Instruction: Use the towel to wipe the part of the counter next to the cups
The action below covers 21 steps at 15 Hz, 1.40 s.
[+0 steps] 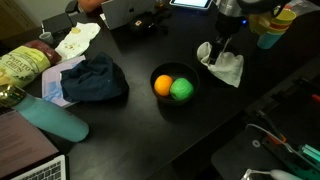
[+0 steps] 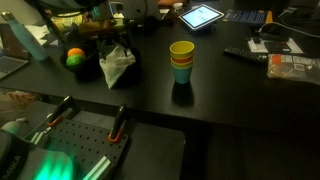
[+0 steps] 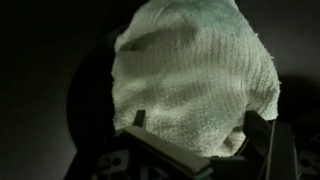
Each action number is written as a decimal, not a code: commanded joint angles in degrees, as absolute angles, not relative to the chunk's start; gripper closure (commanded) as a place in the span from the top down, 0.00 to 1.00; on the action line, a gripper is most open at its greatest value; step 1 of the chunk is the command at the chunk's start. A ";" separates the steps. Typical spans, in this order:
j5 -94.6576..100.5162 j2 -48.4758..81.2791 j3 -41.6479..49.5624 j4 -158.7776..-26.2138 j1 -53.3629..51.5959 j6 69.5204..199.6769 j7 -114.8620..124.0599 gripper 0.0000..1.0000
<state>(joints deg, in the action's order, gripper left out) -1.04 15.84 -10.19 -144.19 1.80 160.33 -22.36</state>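
The towel (image 1: 228, 66) (image 2: 117, 64), a small white cloth, sits bunched in a peak in and over a black bowl (image 1: 150, 130) (image 2: 230, 95). My gripper (image 1: 221, 45) (image 2: 117, 42) is right over it, open. In the wrist view the towel (image 3: 195, 70) fills the space between the two spread fingers (image 3: 139, 118), and the gripper (image 3: 200, 125) straddles its near edge. The stacked pastel cups (image 2: 181, 60) (image 1: 272, 28) stand upright on the counter a short way from the towel, with bare counter between them.
A black bowl (image 1: 172, 86) (image 2: 78, 58) holding an orange and a green fruit sits beside the towel. A dark blue cloth (image 1: 95, 78), a white cloth with yellow patches (image 1: 78, 38), a teal bottle (image 1: 50, 118) and a tablet (image 2: 200, 16) lie further off.
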 commanded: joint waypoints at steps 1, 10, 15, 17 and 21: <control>0.68 17.46 -9.65 -144.84 0.78 164.39 -21.28 1.00; 10.90 20.97 -5.24 -146.10 -1.46 173.33 -18.30 1.00; 11.48 22.51 -4.73 -146.07 -2.49 174.62 -17.41 0.66; 12.15 22.86 -3.55 -145.60 -4.05 174.81 -16.37 0.50; 14.10 24.01 -0.24 -143.73 -8.66 174.40 -13.36 0.21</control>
